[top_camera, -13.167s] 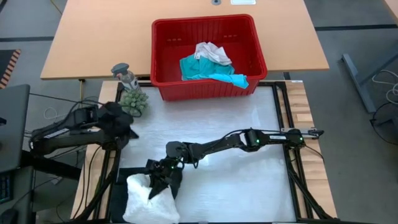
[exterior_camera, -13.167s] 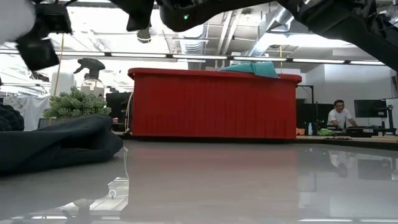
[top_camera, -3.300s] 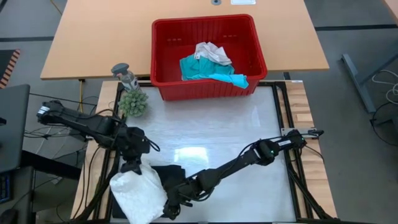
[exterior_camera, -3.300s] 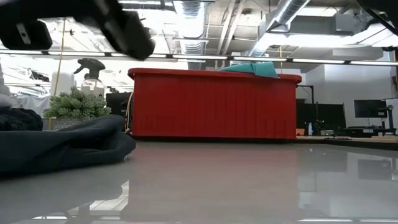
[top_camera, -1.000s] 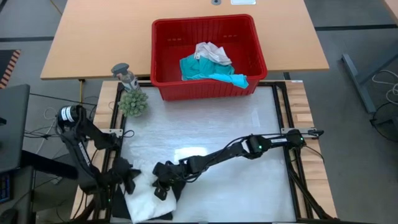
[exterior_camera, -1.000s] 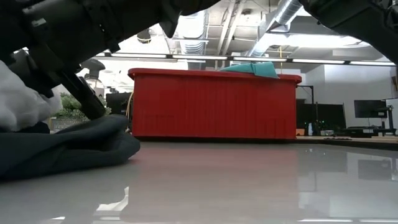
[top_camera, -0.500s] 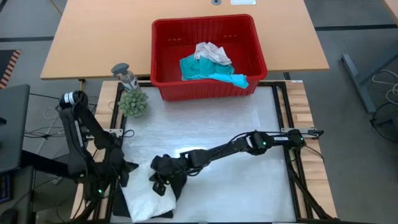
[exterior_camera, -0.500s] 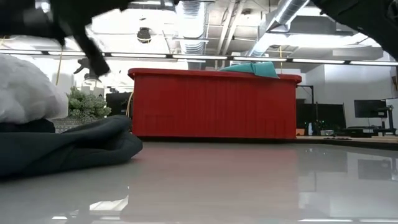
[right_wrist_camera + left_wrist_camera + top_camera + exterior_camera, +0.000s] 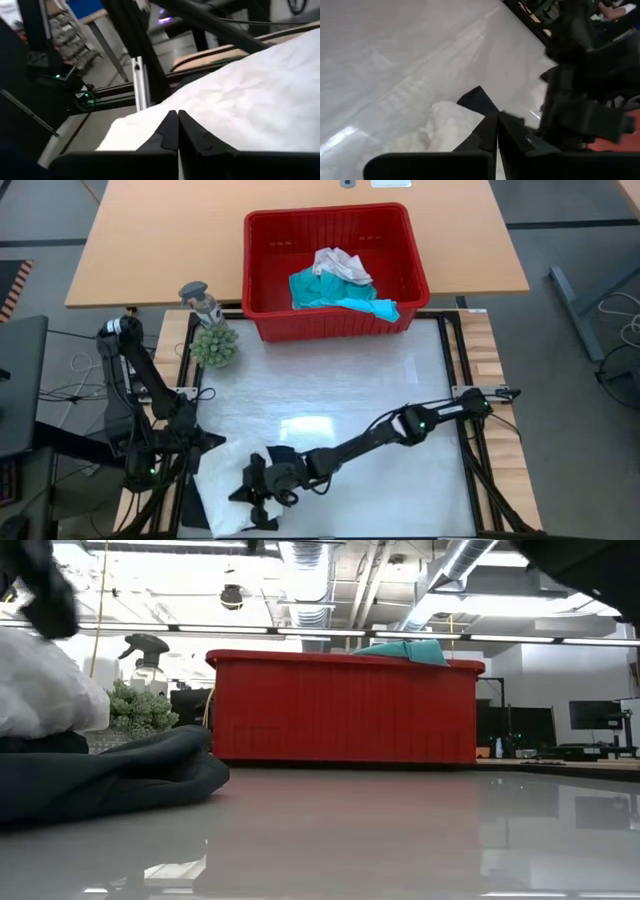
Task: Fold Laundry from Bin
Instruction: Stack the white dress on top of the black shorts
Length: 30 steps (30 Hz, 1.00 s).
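right gripper (image 9: 262,492) has come down onto the white cloth (image 9: 222,480).
left gripper (image 9: 205,442) sits by the cloth's left corner, jaws shut and empty; right jaws pressed together too; teal laundry (image 9: 340,290) lies in the bin (image 9: 258,235).

Tabletop centre (image 9: 340,395): bare white surface between the bin and the near-left pile; open passage.
Far edge: red bin (image 9: 335,272) stands across it, walls upright, teal and white laundry (image 9: 340,280) inside.
Far-left corner: small green plant (image 9: 215,345) with a spray bottle (image 9: 200,300) just behind it.
Near-left corner: white garment (image 9: 225,480) lying on black cloth (image 9: 110,780).
Near right: right arm (image 9: 400,425) stretches diagonally across to the pile.
Left edge: left arm (image 9: 135,400) stands beside the pile.
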Available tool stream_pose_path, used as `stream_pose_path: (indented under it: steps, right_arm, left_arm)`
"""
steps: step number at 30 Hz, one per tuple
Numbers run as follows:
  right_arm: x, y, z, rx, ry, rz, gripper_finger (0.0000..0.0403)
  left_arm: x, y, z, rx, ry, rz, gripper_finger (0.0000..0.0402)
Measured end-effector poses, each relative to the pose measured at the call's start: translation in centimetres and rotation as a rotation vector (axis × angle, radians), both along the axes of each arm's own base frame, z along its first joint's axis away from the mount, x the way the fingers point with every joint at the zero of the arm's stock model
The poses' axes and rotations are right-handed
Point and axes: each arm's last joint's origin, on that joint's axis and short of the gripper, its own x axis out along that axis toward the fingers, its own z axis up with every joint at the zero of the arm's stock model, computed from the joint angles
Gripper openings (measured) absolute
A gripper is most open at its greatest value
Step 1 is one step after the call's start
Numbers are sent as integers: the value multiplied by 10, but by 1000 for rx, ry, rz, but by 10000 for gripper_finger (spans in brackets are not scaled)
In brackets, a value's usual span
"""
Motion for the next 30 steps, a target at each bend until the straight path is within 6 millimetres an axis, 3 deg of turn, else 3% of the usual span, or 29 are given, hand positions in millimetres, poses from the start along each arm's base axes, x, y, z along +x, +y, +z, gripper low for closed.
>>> stream_pose_path:
  steps: [7, 17, 20, 25, 27, 30]
  right_arm:
    - [9, 1, -59, 77, 9, 23, 20]
    - [16, -28, -78, 54, 170, 102, 22]
    - [17, -31, -60, 45, 122, 120, 24]
    - [17, -39, -28, -117, 11, 120, 25]
    - [15, -46, -4, -138, -5, 113, 26]
    - [6, -52, 48, -219, -73, 107, 29]
  left_arm:
    - [5, 3, 1, 21, -31, 40, 0]
    - [13, 1, 5, 6, -82, 68, 0]
    - [16, -1, 8, -9, -123, 79, 0]
    - [18, -6, 15, -45, -205, 95, 0]
    - [19, -8, 21, -45, -230, 86, 0]
    - [21, -11, 36, -18, -263, 71, 0]
